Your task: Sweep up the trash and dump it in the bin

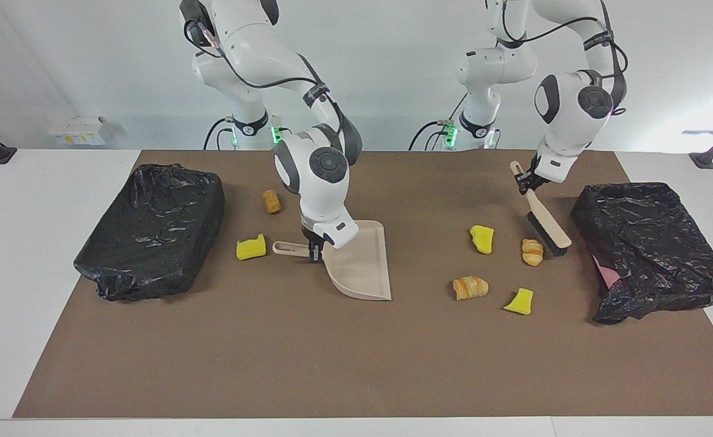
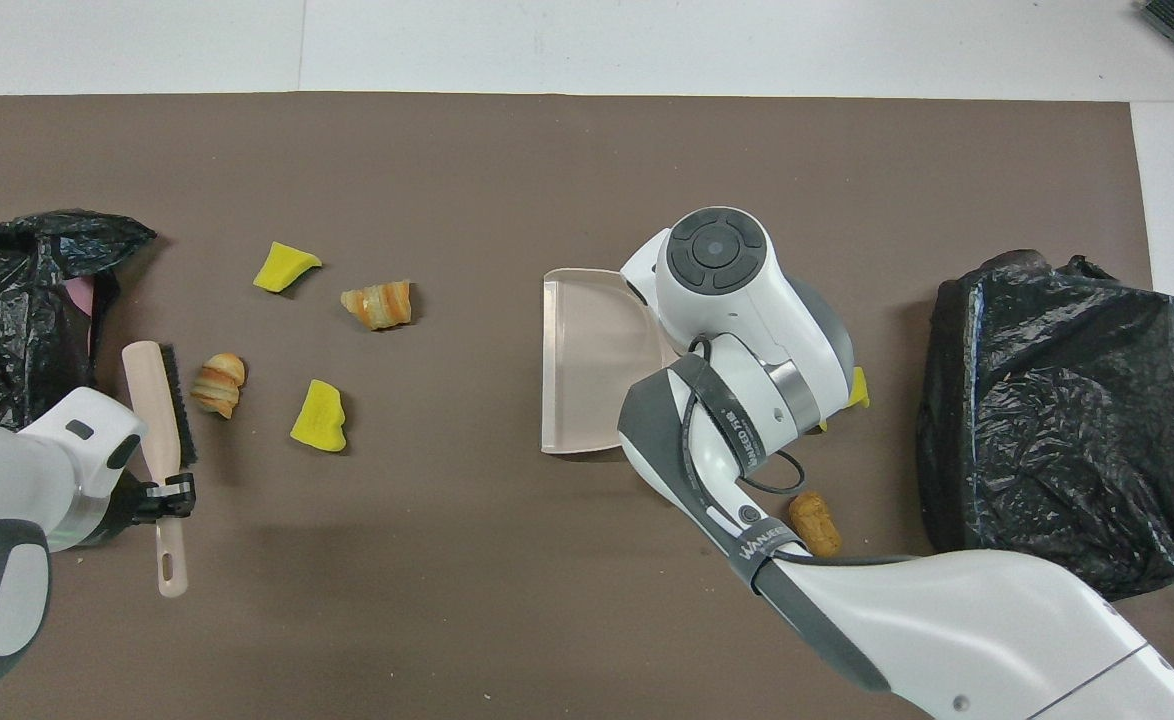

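Six pieces of trash show on the brown mat (image 1: 356, 364). Toward the left arm's end lie a striped roll (image 1: 532, 252) just beside the brush bristles, a yellow sponge chunk (image 1: 482, 238) beside that roll toward the middle of the table, and, farther from the robots, a second roll (image 1: 470, 287) and a second yellow chunk (image 1: 519, 301). Toward the right arm's end lie a yellow chunk (image 1: 251, 247) beside the tip of the dustpan handle and a small brown roll (image 1: 271, 201) nearer to the robots. The left gripper (image 1: 525, 181) is clenched on the handle of the beige brush (image 1: 548, 223), which slants down so that its dark bristles stand at the mat between the striped roll and the black-bagged bin (image 1: 654, 249) at that end; whether the bristles touch the roll cannot be told. The right gripper (image 1: 314, 249) grasps the beige dustpan (image 1: 361, 262) where handle meets pan; the pan lies on the mat near the middle, its open edge turned toward the left arm's end and well apart from the four pieces there, with bare mat between. A second black-bagged bin (image 1: 153, 229) sits at the right arm's end, near the yellow chunk there.
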You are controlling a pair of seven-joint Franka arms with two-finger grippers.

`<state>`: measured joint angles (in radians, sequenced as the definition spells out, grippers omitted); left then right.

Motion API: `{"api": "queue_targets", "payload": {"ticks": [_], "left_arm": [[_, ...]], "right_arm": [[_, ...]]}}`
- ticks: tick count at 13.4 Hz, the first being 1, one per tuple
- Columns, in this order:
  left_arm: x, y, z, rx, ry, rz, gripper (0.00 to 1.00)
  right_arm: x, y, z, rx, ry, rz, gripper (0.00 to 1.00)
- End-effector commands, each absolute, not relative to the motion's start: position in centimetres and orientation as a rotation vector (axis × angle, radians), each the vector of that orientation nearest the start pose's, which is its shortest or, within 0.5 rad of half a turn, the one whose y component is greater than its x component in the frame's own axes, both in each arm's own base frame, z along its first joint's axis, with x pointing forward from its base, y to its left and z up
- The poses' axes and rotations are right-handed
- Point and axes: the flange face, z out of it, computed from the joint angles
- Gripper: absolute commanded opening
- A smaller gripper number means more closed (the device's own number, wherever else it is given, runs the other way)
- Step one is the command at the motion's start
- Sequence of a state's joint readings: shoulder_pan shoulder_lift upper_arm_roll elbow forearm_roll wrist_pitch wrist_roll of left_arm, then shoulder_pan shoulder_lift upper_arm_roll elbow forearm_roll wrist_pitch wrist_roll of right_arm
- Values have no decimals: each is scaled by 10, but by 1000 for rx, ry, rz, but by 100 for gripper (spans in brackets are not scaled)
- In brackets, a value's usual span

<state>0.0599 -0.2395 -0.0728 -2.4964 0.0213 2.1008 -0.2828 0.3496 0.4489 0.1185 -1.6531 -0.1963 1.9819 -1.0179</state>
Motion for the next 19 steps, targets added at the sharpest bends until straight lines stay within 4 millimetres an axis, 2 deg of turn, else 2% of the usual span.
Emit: {"api": "queue_targets", "payload": {"ticks": [1,3,6,9,13,15,17,19], "left_arm": [[435,-43,344,-3043,-422,198,0],[444,-83,331,-3037,-476,166,0],[464,-135,331,-3073,-466,179,0],[461,-183,329,-3129,-410,212,0],[458,-242,345,-3216,-344,227,0],[454,-275,335,-3232,-280,249,0],[461,-296,335,-3274,-290,266,0],[455,-327,333,-3299,-206,260,0]], "right_arm": [[595,280,329,-2236,-2329,256,0],[595,280,329,-2236,-2329,256,0],[593,279,327,-2235,-2326,265,0],[593,278,328,-2237,-2322,267,0],[592,277,326,-2238,-2318,274,0],[592,277,326,-2238,-2318,274,0],[592,276,326,-2240,-2317,274,0],[593,275,326,-2244,-2313,274,0]]}}
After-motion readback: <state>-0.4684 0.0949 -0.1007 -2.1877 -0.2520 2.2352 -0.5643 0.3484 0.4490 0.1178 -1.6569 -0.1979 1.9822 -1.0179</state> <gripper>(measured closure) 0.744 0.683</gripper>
